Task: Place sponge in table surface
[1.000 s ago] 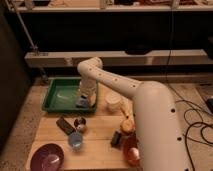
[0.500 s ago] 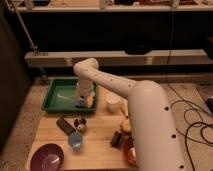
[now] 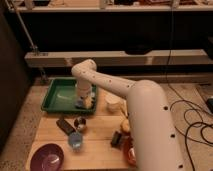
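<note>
The step in hand looked like the reach for the pick; the sponge, a small light-blue block, lay in the right-hand end of the green tray, not yet on the table surface; the gripper hung straight down from the white arm over that same corner, its jaws released and spread wide, nothing lifted in them; whether the tips already touched the sponge could not be told, since the wrist hid most of it.

By my reading the next move called for the jaws to settle on either side of the block and close on it gently, it being soft, then a lift clear of the tray's rim and a carry toward the bare pale planks in front; the small metal cup and the dark brown block stood just before the tray, so the set-down wanted a spot apart from them.

Against the frame a second earlier, the elbow had drifted a little to the left and the gripper had sunk lower toward the tray floor; the jaws had stayed wide throughout; the tray and the things on the planks had not shifted.
</note>
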Tool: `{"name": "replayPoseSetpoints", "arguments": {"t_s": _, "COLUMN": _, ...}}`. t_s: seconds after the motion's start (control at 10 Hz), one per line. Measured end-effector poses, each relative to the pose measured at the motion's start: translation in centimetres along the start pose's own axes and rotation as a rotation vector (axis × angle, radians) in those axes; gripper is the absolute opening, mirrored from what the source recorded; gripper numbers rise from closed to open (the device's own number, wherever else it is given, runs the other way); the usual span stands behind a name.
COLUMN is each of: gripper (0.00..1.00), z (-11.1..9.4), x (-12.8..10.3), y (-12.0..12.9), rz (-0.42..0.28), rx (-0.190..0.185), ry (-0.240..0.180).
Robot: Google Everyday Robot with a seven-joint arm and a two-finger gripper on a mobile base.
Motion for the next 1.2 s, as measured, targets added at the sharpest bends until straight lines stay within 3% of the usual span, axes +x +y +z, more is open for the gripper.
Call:
{"name": "replayPoseSetpoints", "arguments": {"t_s": 0.6, "gripper": 0.65, "z": -0.3, "x": 1.5, "y": 0.5, "rz": 0.077, "rx": 0.025, "ry": -0.012}}
{"name": "replayPoseSetpoints", "arguments": {"t_s": 1.2, "gripper": 0.65, "z": -0.1, "x": 2.4, "y": 0.9, "rz": 0.117, "rx": 0.017, "ry": -0.034}}
